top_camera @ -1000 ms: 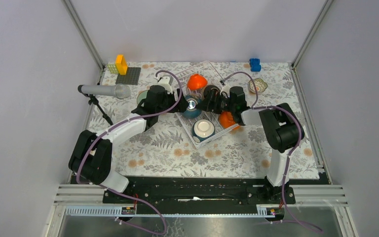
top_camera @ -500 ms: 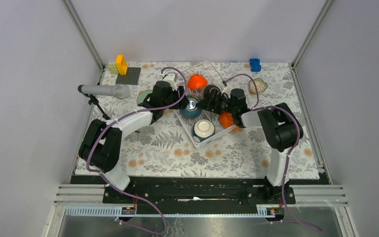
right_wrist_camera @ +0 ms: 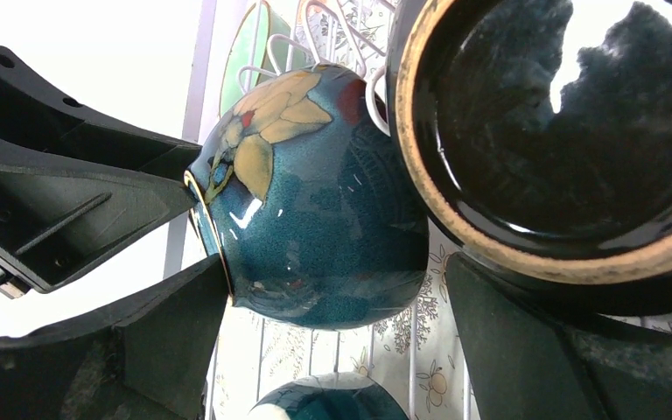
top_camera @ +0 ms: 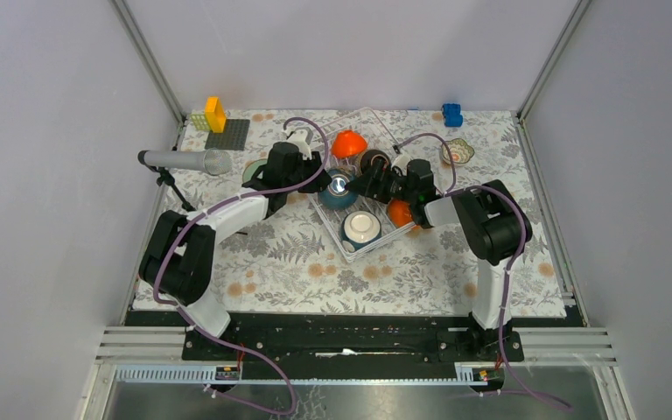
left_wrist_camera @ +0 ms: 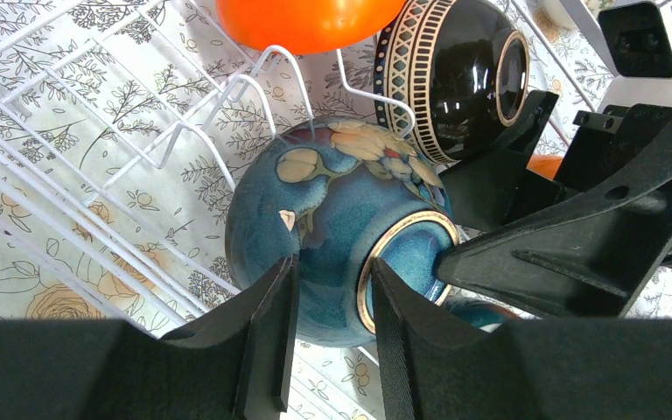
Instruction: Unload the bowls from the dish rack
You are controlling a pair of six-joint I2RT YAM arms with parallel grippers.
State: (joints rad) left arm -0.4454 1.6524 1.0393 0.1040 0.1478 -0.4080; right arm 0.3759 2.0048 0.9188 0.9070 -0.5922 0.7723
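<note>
1. Teal bowl (left_wrist_camera: 332,210): glazed ceramic, high gloss, sharp highlights; gold-coloured edge at foot ring.
2. Brown bowl (left_wrist_camera: 468,66): dark glaze, mirror-glossy underside; tan foot ring duller and speckled in the right wrist view.
3. Orange bowl (left_wrist_camera: 306,17): smooth, soft sheen; material not determinable.
4. Rack (left_wrist_camera: 249,79): thin wire, smooth white coating, slight sheen.
5. Cover (left_wrist_camera: 35,289): matt floral print; cloth or paper not distinguishable.
6. Left gripper (left_wrist_camera: 331,280), right gripper (right_wrist_camera: 337,289): matt black plastic, faintly grainy, no glare.
</note>
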